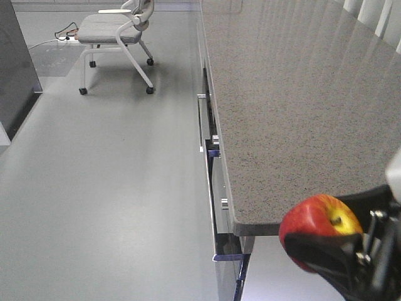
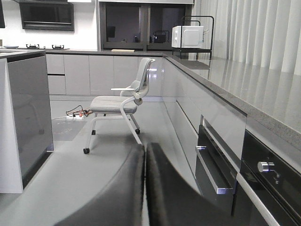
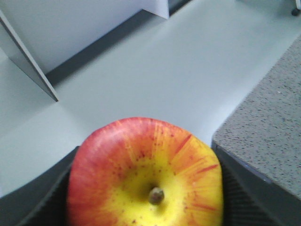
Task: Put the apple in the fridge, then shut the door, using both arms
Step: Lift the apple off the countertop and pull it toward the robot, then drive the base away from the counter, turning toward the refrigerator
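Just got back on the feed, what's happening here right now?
The right claw grips the apple, holding it in the air just off the near corner of the grey counter, above the floor. The left claw is shut and empty, pointing down the kitchen toward the white chair. The apple has not been put away yet.

Front view high along counter [image 1: 301, 113], right wrist close above apple [image 3: 141, 160]

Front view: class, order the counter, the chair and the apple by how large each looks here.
1. The counter, by far the largest.
2. The chair and the apple look about alike. The apple is close to the camera, so I won't rank them.
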